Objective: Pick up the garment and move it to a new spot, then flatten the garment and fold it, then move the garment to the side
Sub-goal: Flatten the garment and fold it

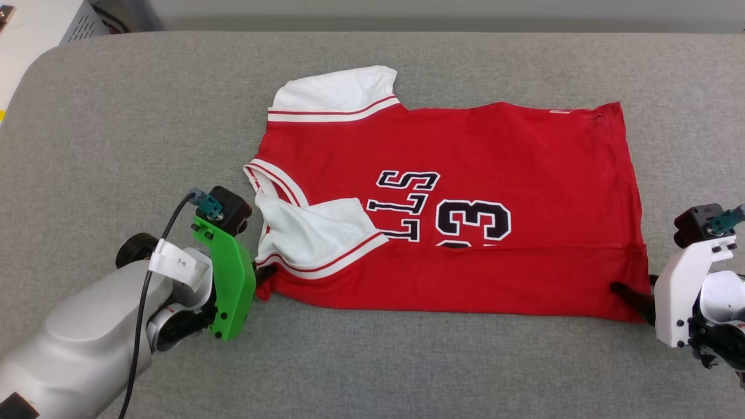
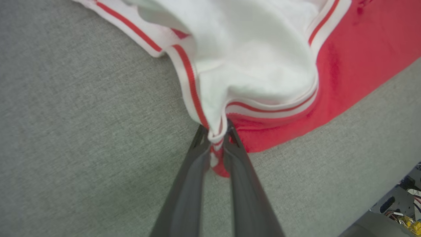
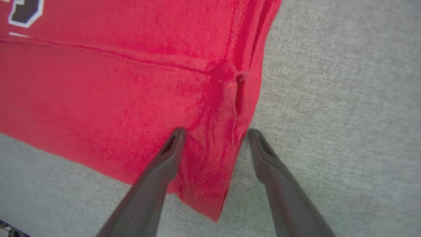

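Garment [image 1: 495, 157] of soft matt knit cloth, worktop [image 1: 116, 116] covered in rough grey woven fabric, fingers [image 2: 187, 184] of smooth dark plastic, green bracket [image 1: 233, 285] and white bracket [image 1: 678, 291] of smooth plastic, forearm [image 1: 87, 326] a satin grey shell.

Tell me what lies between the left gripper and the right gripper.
The garment: its folded red edge runs from the left gripper to the right gripper, in the head view.

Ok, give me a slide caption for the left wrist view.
The left gripper pinches the garment at its red-and-white striped trim, above the grey table.
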Controlling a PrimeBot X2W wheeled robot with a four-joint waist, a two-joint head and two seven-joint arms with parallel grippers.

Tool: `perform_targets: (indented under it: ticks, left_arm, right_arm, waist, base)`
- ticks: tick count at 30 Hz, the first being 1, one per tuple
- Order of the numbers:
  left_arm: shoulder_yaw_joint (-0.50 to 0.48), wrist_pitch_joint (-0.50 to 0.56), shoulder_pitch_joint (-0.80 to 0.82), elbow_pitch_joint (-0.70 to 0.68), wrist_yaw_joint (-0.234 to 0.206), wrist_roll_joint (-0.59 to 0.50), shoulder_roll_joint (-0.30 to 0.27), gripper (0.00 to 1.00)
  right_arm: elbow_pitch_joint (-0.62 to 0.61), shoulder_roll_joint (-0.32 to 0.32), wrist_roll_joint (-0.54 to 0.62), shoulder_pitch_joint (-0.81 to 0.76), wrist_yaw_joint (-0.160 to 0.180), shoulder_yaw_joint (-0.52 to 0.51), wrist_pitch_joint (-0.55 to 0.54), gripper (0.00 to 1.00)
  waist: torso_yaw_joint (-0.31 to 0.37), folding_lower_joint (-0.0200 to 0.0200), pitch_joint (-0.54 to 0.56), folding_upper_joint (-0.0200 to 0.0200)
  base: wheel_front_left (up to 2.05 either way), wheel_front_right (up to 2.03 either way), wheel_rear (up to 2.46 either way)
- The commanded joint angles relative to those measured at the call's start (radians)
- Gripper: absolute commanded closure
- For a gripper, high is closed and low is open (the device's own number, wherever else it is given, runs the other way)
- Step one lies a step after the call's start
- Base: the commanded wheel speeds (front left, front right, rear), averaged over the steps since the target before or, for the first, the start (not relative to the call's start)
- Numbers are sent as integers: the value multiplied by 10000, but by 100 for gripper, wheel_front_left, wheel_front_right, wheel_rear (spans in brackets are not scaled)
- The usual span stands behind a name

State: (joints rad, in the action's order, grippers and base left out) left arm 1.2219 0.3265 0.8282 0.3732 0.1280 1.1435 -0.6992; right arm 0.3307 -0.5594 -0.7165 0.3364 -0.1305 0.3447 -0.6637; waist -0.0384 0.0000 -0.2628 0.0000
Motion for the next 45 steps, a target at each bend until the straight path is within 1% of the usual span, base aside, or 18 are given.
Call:
perform_targets:
  ticks: [1, 3, 4, 5, 6, 12, 21, 25, 30, 35, 39, 45]
  left_arm:
    - [6, -87, 186, 22, 27, -135, 46, 100]
    - [31, -159, 150, 71, 27, -134, 56, 100]
    - [46, -186, 122, 92, 27, -128, 59, 100]
    - [63, -217, 75, 118, 27, -109, 63, 100]
    - [76, -244, 31, 139, 27, -89, 67, 100]
    - [146, -463, -316, 230, 27, 77, 35, 100]
    - [197, -776, -934, -124, 16, 295, -422, 100]
    - [208, -910, -1258, -547, -112, 313, -776, 100]
    - [269, -916, -1808, -1435, -473, 333, -1219, 100]
    - [322, -900, -2348, -2041, -815, 444, -1402, 100]
    - [355, -898, -2639, -2230, -1029, 463, -1424, 100]
    - [267, -1208, -2720, -1806, -982, 547, -1130, 100]
  right_arm:
    - [294, 211, -81, -18, -2, 305, 93, 0]
    - [387, 175, -128, 18, -2, 520, 269, 0]
    - [381, 117, -115, 49, -2, 625, 406, 54]
    - [372, 66, -157, 83, -2, 722, 590, 92]
    - [373, 45, -237, 94, -2, 775, 697, 100]
    - [142, -311, -558, -14, -2, 930, 1473, 100]
    - [-917, -905, -906, -737, -2, 769, 2124, 100]
    - [-1470, -1079, -959, -1226, -2, 531, 2115, 100]
    - [-2089, -1253, -1006, -2049, -2, -60, 1986, 100]
    - [-2386, -1263, -1022, -2840, -2, -654, 1644, 100]
    - [-2443, -1097, -983, -3162, -2, -1073, 1491, 100]
    - [-2194, -648, -817, -3122, -2, -1295, 1472, 100]
  waist:
    - [-77, 0, -117, 0]
    - [-61, 0, -112, 0]
    - [-49, 0, -98, 0]
    - [-26, 0, -57, 0]
    - [-7, 0, -6, 0]
    - [76, 0, 515, 0]
    - [226, 0, 1382, 0]
    - [262, 0, 1633, 0]
    - [241, 0, 1848, 0]
    - [239, 0, 1898, 0]
    - [246, 0, 1831, 0]
    - [220, 0, 1494, 0]
  base:
    - [0, 0, 0]
    - [0, 0, 0]
    - [0, 0, 0]
    - [0, 0, 0]
    - [0, 0, 0]
    - [0, 0, 0]
    - [0, 0, 0]
    - [0, 0, 0]
    - [0, 0, 0]
    - [0, 0, 0]
    - [0, 0, 0]
    - [0, 0, 0]
